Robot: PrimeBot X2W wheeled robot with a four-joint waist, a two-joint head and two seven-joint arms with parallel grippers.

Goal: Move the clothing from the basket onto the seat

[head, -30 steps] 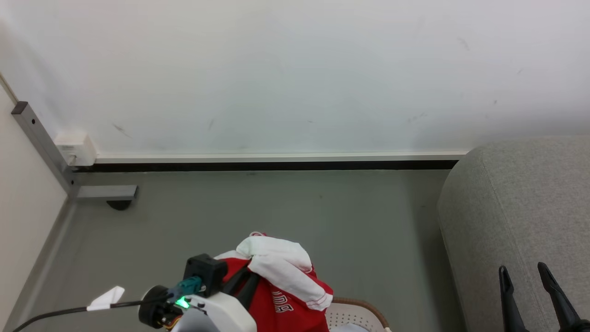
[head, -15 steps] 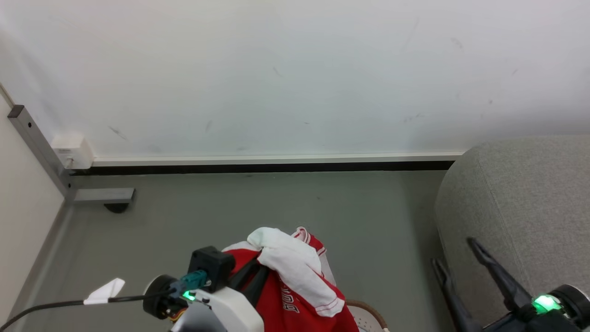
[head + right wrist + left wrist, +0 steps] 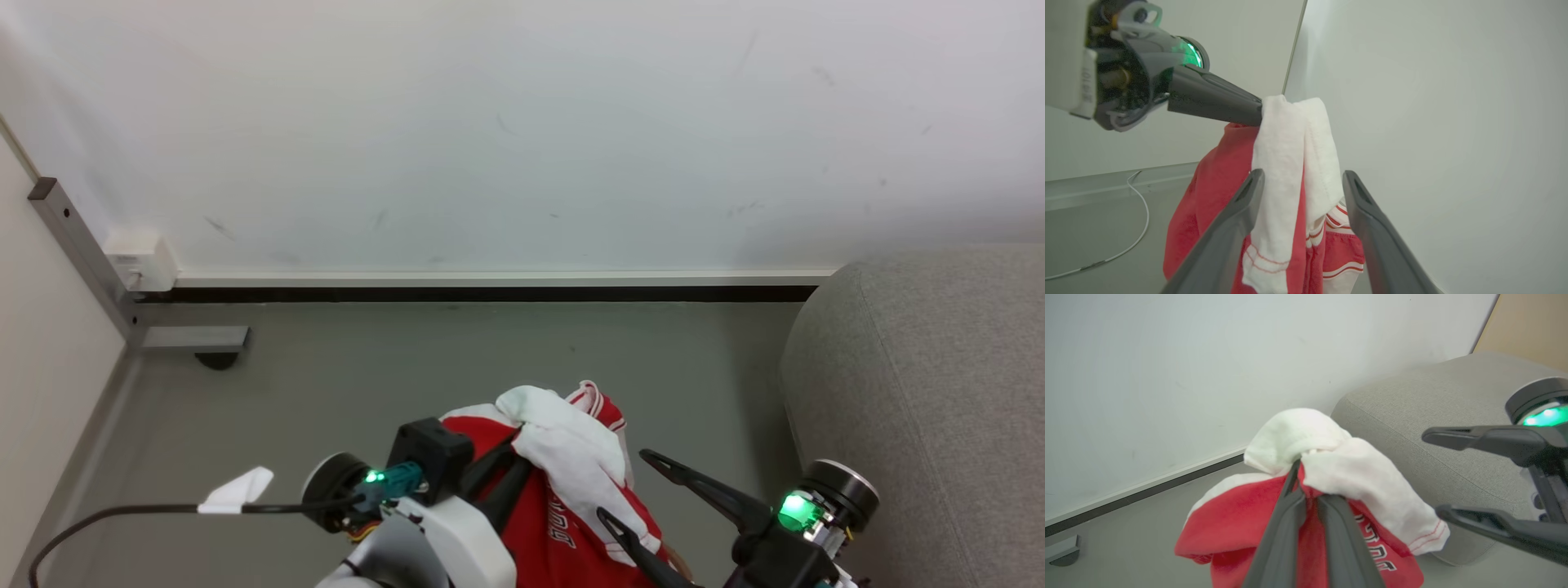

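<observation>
Since the grey sofa (image 3: 939, 392) stands off to your right across a strip of floor (image 3: 490, 359), the carry runs rightward. The red jersey (image 3: 563, 465) hangs bunched in the air from your left jaws, which are clamped on its top fold. Its long axis points straight down, red body lowest. Your right jaws, nearer the sofa, stand apart around its white sleeve (image 3: 1278, 163); you cannot tell whether they touch it.

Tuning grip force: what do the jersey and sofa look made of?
The jersey looks like soft matte knit, perhaps cotton or polyester: it bunches and hangs limp, with stitched hems. The sofa looks like matte grey woven upholstery: fine speckled weave, visible seam.
</observation>
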